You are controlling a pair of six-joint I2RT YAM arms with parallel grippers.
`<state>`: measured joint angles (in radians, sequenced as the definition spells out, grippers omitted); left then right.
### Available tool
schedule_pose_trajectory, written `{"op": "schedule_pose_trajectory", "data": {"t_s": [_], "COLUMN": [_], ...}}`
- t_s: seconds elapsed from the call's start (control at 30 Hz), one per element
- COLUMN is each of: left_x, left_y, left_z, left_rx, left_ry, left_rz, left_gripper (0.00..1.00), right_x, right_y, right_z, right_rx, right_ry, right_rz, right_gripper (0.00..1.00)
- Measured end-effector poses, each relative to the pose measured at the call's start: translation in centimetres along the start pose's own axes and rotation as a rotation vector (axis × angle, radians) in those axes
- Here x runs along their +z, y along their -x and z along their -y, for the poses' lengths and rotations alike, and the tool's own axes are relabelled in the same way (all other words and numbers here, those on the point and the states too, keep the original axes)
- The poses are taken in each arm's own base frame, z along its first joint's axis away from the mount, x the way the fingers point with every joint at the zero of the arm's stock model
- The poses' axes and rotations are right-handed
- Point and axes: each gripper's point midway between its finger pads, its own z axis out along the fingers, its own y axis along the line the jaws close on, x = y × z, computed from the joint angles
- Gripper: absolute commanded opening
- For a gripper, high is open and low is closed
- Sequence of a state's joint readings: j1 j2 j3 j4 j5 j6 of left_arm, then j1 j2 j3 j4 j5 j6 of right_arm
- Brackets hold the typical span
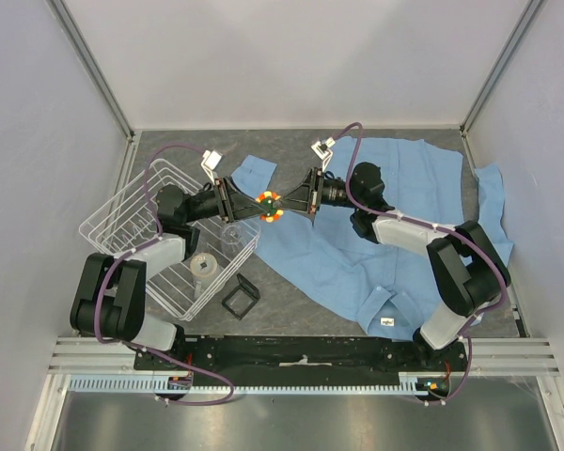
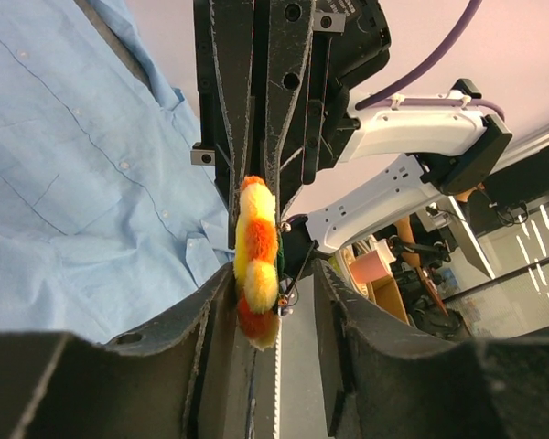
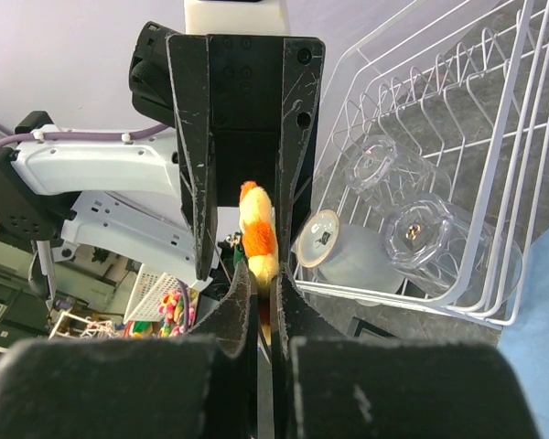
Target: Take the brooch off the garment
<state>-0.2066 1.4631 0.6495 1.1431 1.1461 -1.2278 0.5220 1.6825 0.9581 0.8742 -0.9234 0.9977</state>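
White wire basket at left, left gripper parted loosely around the brooch, brooch in mid-air, pinched tight by right gripper, apart from the light blue garment spread at right.

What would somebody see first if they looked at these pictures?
The bright orange-and-yellow brooch catches the eye first. It is held up in the middle of the table, pinched in the right gripper, while the left gripper faces it with its fingers apart around it. The big light blue shirt is spread over the right side, and a white wire basket holding clear glasses stands on the left.
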Motion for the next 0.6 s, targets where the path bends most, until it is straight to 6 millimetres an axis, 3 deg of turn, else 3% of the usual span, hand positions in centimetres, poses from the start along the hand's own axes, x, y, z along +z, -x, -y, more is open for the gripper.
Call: {"op": "schedule_pose_trajectory", "data": {"t_s": [0.17,0.6], "left_x": [0.04,0.01], "left_y": [-0.11,-0.23], "left_z": [0.01,-0.49], "left_rx": [-0.002,-0.017], "left_ry": [-0.002,0.008], "left_rz": [-0.001,0.004], "left_gripper": [0.36,0.29], "right_x": [0.11,0.31], "right_y": [-0.14,-0.14], "right_z": [-0.15,0.07], "right_rx": [-0.001,-0.028], "right_ry": [0.005,-0.005], "right_rz": [-0.004,-0.017], "right_gripper": [0.0,0.0]}}
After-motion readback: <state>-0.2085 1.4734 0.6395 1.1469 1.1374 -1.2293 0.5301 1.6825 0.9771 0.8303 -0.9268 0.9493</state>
